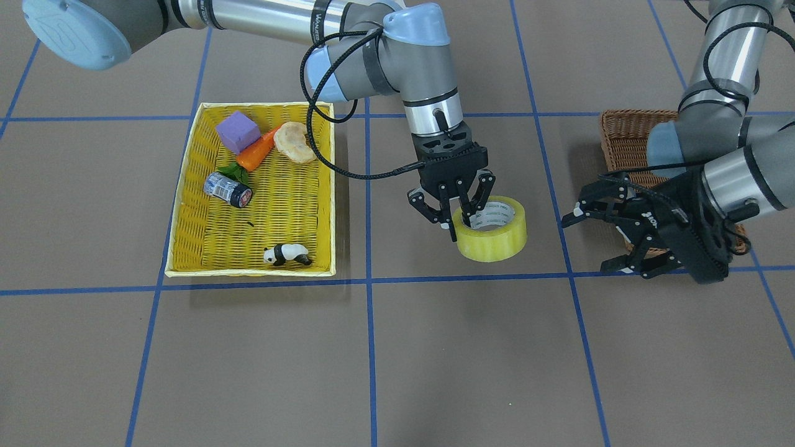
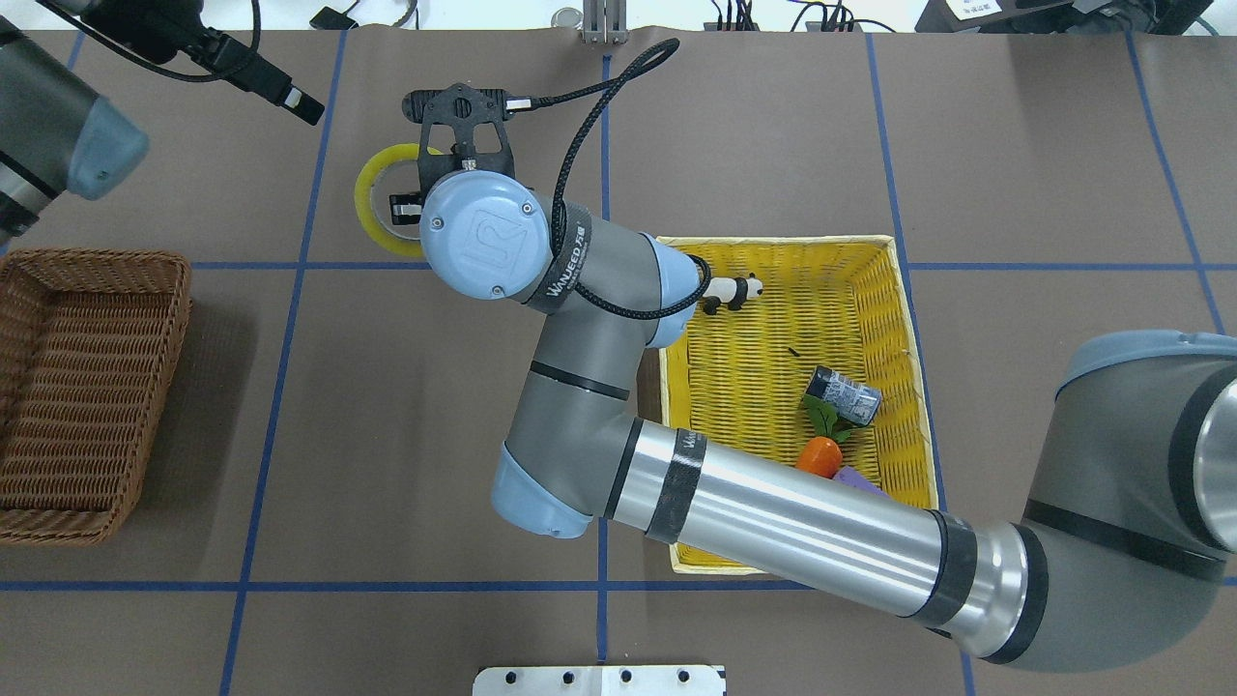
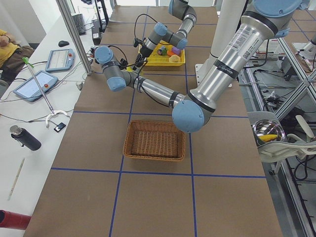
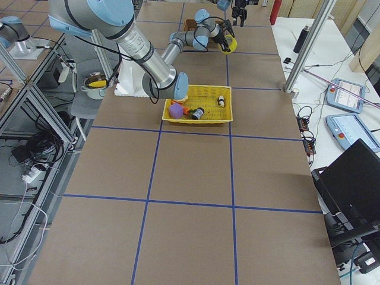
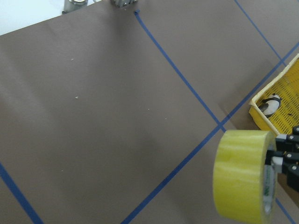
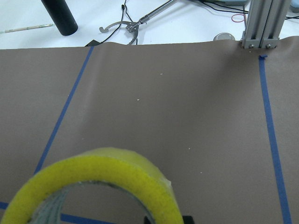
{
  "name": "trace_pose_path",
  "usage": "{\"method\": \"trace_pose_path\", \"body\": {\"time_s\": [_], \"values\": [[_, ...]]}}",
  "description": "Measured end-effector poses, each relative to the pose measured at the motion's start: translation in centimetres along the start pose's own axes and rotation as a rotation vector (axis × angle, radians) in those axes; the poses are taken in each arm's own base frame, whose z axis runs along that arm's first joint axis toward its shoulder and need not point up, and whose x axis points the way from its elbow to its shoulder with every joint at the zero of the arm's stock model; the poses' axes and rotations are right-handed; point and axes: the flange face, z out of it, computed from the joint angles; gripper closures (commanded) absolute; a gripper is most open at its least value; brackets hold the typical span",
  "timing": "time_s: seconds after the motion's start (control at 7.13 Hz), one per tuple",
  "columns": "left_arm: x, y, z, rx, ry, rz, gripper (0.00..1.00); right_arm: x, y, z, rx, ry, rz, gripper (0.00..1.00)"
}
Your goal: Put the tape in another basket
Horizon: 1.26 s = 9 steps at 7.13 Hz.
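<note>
Nearest the right wrist camera is the tape (image 6: 107, 165), held flat with its hole upward. The right hand (image 1: 461, 220) points down onto it at a slant and pinches the wall of the roll, one finger in the white core and the other against the yellow outside. The roll hangs well clear of the worktop. This looks like a hand-over in mid-worktop. The roll should be kept level and set down or offered with its free side, away from the pinching fingers, toward the left hand (image 1: 587, 243). That hand hovers near the tape, fingers spread wide and aimed at it. Beyond that hand from the tape sits the brown basket (image 2: 87, 387), whose sloped rim is the one edge to lift over. On the tape's other side the yellow basket (image 1: 279, 217) stands well apart. Nothing but the two hands is close to the tape. The tight spot is between them, and the right hand should hold on until the left has gripped the roll.
</note>
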Motion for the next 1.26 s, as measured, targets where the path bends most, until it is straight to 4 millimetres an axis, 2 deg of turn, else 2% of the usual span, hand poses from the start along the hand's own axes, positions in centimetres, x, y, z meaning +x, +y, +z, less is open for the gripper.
{"method": "trace_pose_path", "body": {"time_s": [0.42, 0.84, 0.98, 1.12, 1.26], "values": [[2.4, -0.9, 1.9, -0.024, 0.047, 0.02, 0.01, -1.8, 0.3, -0.8, 0.053, -0.041, 0.007, 1.0], [3.1, -0.6, 2.9, -0.036, 0.067, 0.035, 0.01, -2.3, 0.2, -1.4, 0.082, -0.09, 0.02, 1.0], [3.1, -0.5, 3.0, -0.038, 0.07, 0.035, 0.08, -2.4, 0.2, -1.5, 0.087, -0.1, 0.021, 1.0], [3.1, -0.4, 3.1, -0.041, 0.073, 0.034, 0.57, -2.4, 0.1, -1.6, 0.089, -0.104, 0.021, 1.0], [3.0, -0.3, 3.1, -0.043, 0.075, 0.033, 1.0, -2.4, 0.1, -1.6, 0.089, -0.106, 0.019, 1.0]]}}
